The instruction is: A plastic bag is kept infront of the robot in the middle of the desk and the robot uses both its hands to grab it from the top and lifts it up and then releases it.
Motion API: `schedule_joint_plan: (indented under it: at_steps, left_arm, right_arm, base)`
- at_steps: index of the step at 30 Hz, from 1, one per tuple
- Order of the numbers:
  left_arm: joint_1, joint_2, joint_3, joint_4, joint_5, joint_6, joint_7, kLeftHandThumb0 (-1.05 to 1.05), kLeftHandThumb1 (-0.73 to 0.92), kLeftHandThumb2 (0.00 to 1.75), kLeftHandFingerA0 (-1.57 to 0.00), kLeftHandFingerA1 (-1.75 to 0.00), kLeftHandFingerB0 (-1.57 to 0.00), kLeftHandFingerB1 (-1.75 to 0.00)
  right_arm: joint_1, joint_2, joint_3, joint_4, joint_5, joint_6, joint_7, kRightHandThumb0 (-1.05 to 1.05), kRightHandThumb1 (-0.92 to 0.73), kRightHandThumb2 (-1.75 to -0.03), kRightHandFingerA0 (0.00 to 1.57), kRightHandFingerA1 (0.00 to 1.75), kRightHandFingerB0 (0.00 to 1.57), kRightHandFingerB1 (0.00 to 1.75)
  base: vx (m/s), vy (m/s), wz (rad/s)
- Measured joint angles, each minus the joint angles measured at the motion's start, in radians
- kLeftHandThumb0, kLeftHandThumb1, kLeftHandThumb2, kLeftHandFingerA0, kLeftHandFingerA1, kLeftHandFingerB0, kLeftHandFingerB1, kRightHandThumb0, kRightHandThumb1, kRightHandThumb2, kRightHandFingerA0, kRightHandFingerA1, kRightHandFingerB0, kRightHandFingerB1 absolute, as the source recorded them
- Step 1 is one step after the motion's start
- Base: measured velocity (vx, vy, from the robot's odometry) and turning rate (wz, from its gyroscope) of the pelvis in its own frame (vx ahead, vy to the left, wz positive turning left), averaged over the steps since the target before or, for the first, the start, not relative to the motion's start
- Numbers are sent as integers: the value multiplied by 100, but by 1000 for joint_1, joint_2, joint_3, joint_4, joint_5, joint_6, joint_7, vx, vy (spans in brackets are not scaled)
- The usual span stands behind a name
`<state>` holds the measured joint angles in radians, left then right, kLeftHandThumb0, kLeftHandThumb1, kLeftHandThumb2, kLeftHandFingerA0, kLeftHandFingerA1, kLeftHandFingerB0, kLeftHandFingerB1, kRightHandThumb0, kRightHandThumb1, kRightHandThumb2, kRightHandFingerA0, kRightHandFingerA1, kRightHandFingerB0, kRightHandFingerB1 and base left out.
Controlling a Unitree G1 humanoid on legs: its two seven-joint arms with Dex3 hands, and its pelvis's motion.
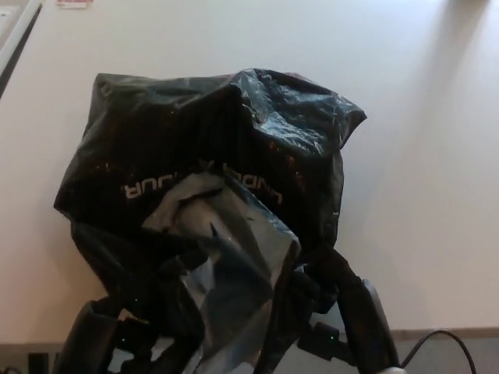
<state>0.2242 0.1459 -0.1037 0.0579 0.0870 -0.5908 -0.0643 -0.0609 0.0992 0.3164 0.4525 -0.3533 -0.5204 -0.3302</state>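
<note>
A crumpled black plastic bag [210,156] with upside-down white lettering and a grey lining fills the middle of the head view. My left hand [97,335] grips the bag's near left edge at the bottom of the picture. On the near right, my right hand [343,304] is closed on a bunched fold of the same rim. The bag's mouth [226,257] is squeezed narrow between the two hands. Most of each hand is hidden under the plastic.
The bag rests on a pale desk [421,156]. A dark strip runs along the far left edge [15,39]. A small red and white label [74,3] lies at the top left. A black cable [444,343] curls at the bottom right.
</note>
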Motion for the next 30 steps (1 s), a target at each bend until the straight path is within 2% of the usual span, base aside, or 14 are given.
schedule_joint_plan:
  at_steps: [1, 2, 6, 7, 9, 10, 13, 21, 22, 25, 26, 27, 29, 30]
  left_arm:
    - [4, -4, -7, -36, 0, 3, -1, -49, 51, 77, -111, -150, -81, -132]
    - [7, -11, -16, -87, 0, 9, -2, -49, 50, 79, -115, -150, -88, -134]
    - [8, -32, -31, -206, 4, 24, -2, -48, 52, 81, -119, -151, -90, -134]
    - [7, -35, -33, -232, 5, 27, -2, -30, 70, 61, -91, -175, -65, -175]
    - [7, -43, -36, -294, 7, 36, -2, -27, 69, 60, -95, -175, -62, -175]
    - [6, -46, -37, -316, 8, 39, -2, -25, 70, 60, -99, -175, -66, -175]
    - [5, -63, -37, -389, 8, 44, -1, -22, 71, 61, -105, -175, -72, -175]
    - [5, -101, -16, -542, 17, 53, 9, -20, 72, 60, -101, -175, -64, -175]
    - [7, -106, -10, -573, 20, 54, 11, -33, 57, 82, -124, -153, -89, -133]
    - [13, -123, 0, -641, 28, 63, 19, -32, 56, 81, -119, -151, -86, -131]
    - [14, -130, 2, -656, 31, 65, 22, -32, 57, 81, -122, -153, -88, -133]
    - [13, -142, 4, -676, 35, 66, 26, -32, 58, 81, -123, -154, -89, -133]
    - [1, -159, 7, -723, 50, 72, 33, -32, 58, 82, -123, -153, -90, -133]
    - [-4, -161, 9, -738, 53, 75, 34, -22, 72, 60, -96, -175, -65, -175]
  right_arm:
    - [8, 0, 6, -35, 3, 2, 9, -28, -72, -51, 51, 166, 36, 144]
    - [18, 0, 14, -88, 7, 7, 22, -30, -74, -54, 53, 168, 36, 144]
    - [40, -2, 30, -236, 13, 24, 49, -30, -73, -51, 55, 171, 39, 145]
    - [47, -3, 32, -272, 15, 29, 55, -26, -75, -53, 53, 170, 41, 144]
    - [65, -8, 37, -365, 17, 44, 71, -28, -74, -53, 53, 168, 42, 141]
    - [71, -11, 39, -402, 19, 51, 76, -33, -69, -51, 57, 170, 45, 140]
    - [103, -22, 45, -526, 29, 76, 100, -29, -72, -54, 61, 170, 46, 139]
    - [185, -55, 38, -810, 74, 153, 166, -29, -70, -50, 59, 173, 46, 146]
    - [197, -61, 34, -864, 90, 171, 181, -31, -69, -50, 58, 170, 48, 145]
    - [211, -62, 26, -965, 120, 213, 207, -29, -68, -50, 58, 169, 50, 143]
    - [211, -62, 25, -987, 125, 223, 213, -34, -68, -47, 59, 175, 50, 146]
    - [211, -62, 22, -1015, 129, 234, 219, -35, -66, -57, 64, 164, 57, 138]
    - [213, -61, 16, -1083, 130, 262, 228, -35, -66, -57, 64, 164, 57, 138]
    - [215, -60, 14, -1104, 129, 271, 231, -29, -68, -54, 60, 169, 54, 142]
  base:
    - [0, 0, 0]
    - [0, 0, 0]
    - [0, 0, 0]
    - [0, 0, 0]
    - [0, 0, 0]
    - [0, 0, 0]
    - [0, 0, 0]
    - [0, 0, 0]
    - [0, 0, 0]
    - [0, 0, 0]
    - [0, 0, 0]
    - [0, 0, 0]
    - [0, 0, 0]
    - [0, 0, 0]
